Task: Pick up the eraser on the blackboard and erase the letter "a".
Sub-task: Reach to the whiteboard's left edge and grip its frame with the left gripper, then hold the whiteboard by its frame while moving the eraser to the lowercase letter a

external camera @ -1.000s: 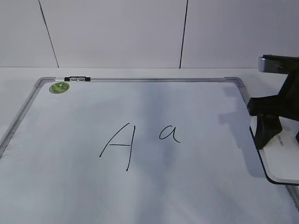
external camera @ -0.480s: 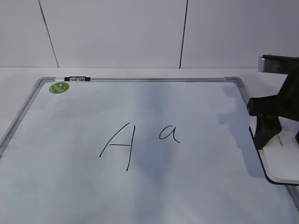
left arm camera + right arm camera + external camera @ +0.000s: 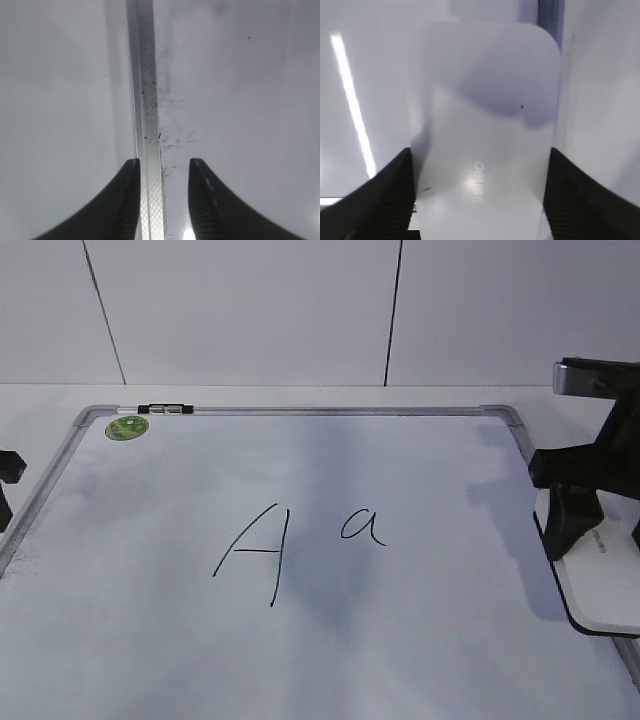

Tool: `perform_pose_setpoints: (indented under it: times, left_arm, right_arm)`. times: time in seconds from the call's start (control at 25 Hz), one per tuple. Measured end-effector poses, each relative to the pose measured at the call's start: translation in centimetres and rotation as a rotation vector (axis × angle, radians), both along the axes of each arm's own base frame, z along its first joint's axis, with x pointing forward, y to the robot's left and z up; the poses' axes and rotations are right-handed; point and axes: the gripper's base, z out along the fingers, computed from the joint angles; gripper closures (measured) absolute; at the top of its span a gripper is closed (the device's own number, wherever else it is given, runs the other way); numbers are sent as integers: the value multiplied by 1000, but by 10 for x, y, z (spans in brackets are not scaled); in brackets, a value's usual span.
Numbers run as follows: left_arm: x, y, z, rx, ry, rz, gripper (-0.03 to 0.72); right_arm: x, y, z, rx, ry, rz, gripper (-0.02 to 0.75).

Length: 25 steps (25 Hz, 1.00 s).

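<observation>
Right claw (image 3: 480,200) straddles eraser (image 3: 485,115) at blackboard (image 3: 400,470) right edge, jaws wide, at its long sides; grip unclear. Looks light, stiff, slick plastic; pinch mid-sides.

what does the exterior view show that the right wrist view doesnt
Only the exterior view shows the writing: the capital "A" and the small letter "a", plus the green sticker and a sliver of the left gripper at the board's left edge.

Only the right wrist view shows the grey lettering close up and both fingers flanking the eraser's sides.

Both show the eraser at the right edge of the blackboard, with the right gripper down over it.
</observation>
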Motion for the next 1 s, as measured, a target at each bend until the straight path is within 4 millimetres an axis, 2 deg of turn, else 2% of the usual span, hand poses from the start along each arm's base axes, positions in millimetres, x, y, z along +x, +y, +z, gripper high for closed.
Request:
perform_pose_setpoints:
  times: [0.36,0.68,1.0]
  left_arm:
    - [7,3,-23,33,57,19,443]
    - [13,12,-24,34,27,71,444]
    - [15,13,-39,34,66,84,443]
  right_arm:
    - [0,0,0,0,2,0,202]
    - [0,0,0,0,2,4,202]
    - [0,0,0,3,2,11,202]
